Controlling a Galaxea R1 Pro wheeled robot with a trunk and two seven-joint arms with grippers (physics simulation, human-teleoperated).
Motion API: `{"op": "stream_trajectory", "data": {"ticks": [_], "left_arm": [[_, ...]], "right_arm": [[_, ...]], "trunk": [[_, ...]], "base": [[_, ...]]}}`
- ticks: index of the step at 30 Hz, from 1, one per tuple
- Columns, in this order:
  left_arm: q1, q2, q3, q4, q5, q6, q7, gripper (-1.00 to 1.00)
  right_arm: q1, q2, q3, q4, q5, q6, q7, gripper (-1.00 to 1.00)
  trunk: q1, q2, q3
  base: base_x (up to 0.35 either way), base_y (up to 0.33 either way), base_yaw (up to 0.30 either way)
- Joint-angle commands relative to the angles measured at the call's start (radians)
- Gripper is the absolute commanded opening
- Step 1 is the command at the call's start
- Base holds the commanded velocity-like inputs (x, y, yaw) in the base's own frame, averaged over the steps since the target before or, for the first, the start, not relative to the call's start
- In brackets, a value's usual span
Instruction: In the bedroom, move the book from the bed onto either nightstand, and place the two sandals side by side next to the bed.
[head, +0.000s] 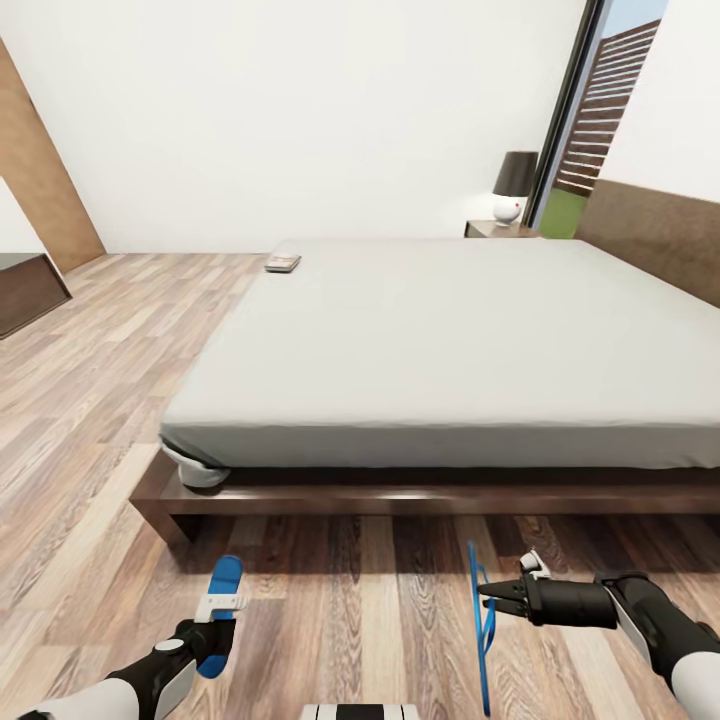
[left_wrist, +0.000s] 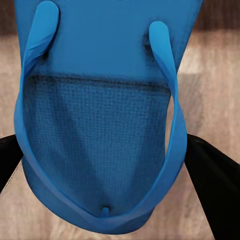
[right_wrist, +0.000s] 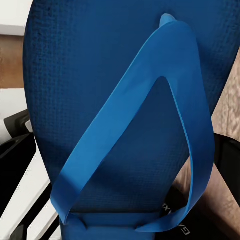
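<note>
Both claws carry a blue sandal above the wood floor beside the bed (head: 440, 340): the left claw (head: 205, 625) grips its sandal (head: 222, 600) flat, the right claw (head: 492, 592) pinches its sandal (head: 480, 620) edge-on. Far beyond them, the book (head: 283, 263) lies at the mattress corner, cover unreadable; a nightstand (head: 495, 229) is partly hidden behind the bed.

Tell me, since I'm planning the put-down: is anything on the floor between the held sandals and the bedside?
Nothing visible. The left sandal and right sandal hang over bare wood floor in front of the bed frame.
</note>
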Motion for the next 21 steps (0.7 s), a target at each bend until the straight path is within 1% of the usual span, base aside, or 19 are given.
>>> {"op": "stream_trajectory", "data": {"ticks": [1,7,13,21], "left_arm": [[0.000,0.000,-0.009,0.000,0.009,-0.003,-0.002,-1.00],[0.001,-0.001,-0.010,0.000,0.008,-0.004,-0.001,-1.00],[0.002,-0.002,-0.012,0.000,0.009,-0.006,0.000,-1.00],[0.003,-0.004,-0.012,0.000,0.009,-0.007,0.005,-1.00]], "right_arm": [[0.000,-0.001,-0.001,0.006,-0.002,0.011,0.003,-1.00],[0.000,-0.004,-0.001,0.030,-0.002,0.011,0.002,-1.00],[0.000,-0.003,-0.002,0.035,-0.003,0.011,-0.005,-1.00],[0.000,-0.002,-0.002,0.035,-0.003,0.010,-0.007,-1.00]], "trunk": [[0.000,0.000,-0.001],[0.000,0.000,-0.001],[0.000,0.000,-0.001],[0.000,0.000,-0.001]], "base": [[0.000,0.098,0.000],[0.007,0.037,0.000],[0.132,0.005,0.000],[0.025,0.001,0.000]]}}
